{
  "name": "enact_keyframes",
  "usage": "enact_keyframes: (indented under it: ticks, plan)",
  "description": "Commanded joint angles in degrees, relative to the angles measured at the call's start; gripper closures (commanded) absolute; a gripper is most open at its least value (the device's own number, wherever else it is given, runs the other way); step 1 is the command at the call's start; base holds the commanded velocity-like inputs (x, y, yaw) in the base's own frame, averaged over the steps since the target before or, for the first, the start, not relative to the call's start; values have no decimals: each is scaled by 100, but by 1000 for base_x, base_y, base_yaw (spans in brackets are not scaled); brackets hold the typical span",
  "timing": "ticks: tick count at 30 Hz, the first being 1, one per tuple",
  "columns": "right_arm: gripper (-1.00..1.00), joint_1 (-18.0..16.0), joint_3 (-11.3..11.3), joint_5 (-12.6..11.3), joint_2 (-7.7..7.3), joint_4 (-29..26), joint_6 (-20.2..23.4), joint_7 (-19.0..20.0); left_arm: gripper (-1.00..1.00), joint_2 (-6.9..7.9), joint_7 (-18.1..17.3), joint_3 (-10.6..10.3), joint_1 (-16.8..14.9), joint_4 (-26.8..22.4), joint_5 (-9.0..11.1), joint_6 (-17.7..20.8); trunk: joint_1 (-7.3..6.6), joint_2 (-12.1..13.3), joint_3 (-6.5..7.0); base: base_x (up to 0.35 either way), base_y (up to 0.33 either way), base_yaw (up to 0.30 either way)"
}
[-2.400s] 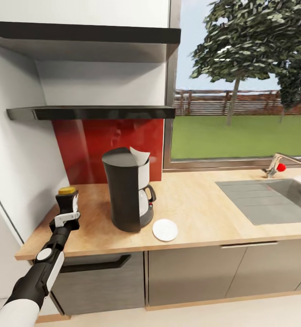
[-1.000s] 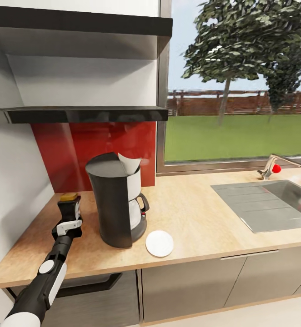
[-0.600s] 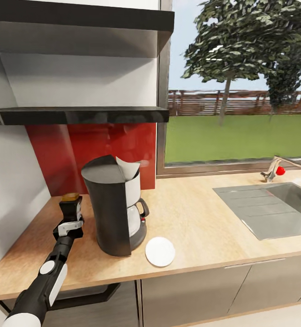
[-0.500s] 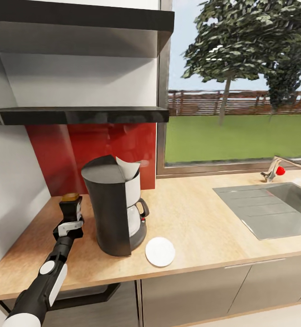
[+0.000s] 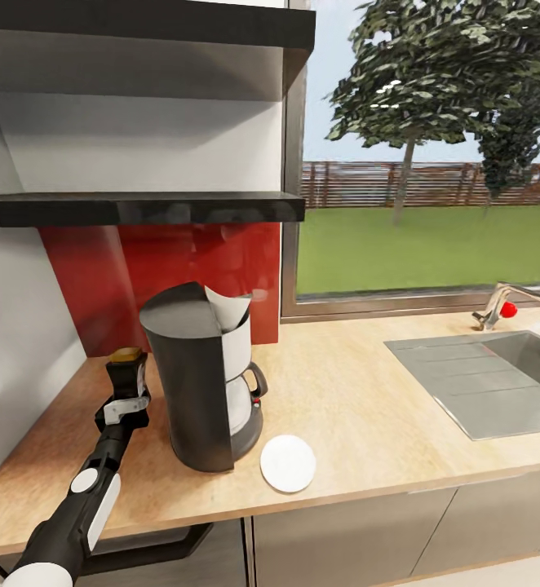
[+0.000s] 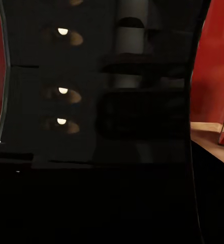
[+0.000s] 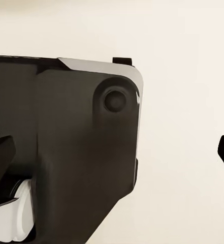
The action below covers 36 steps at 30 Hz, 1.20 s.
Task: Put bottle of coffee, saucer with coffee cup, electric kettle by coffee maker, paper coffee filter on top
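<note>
Bottle [image 5: 126, 377] standing upright, left of the coffee maker [image 5: 198, 377].
Left fingers [image 5: 123, 401] are pinching it from the near side, low over the table [image 5: 360, 408]; right fingers' state cannot be told.

Bare countertop [image 5: 360, 399] right of coffee maker [image 5: 201, 379] (saucer [image 5: 287, 463] aside)

camera: nearer the kitchen countertop [image 5: 360, 408] | things: bottle closer to the coffee maker, rest unmoved
</note>
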Motion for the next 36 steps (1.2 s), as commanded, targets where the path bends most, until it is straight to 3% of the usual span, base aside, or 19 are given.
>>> enact_keyframes:
  ticks: [1, 32, 36]
  plan:
    - [-100, -5, 46, -59, -1, -2, -1, 10, 100, -2, -43, 13, -6, 3, 27, -12, 3, -13, -13, 1, 0, 0]
    - [-100, -5, 21, -75, -5, -33, -1, 5, 100, 16, -45, 9, 36, -10, 2, -48, 3, -13, -14, 37, 0, 0]
    - [-100, -8, 14, -82, -1, -43, -1, 5, 100, 5, -51, -5, 122, -22, 9, -150, 91, -173, -108, 0, 0, 0]
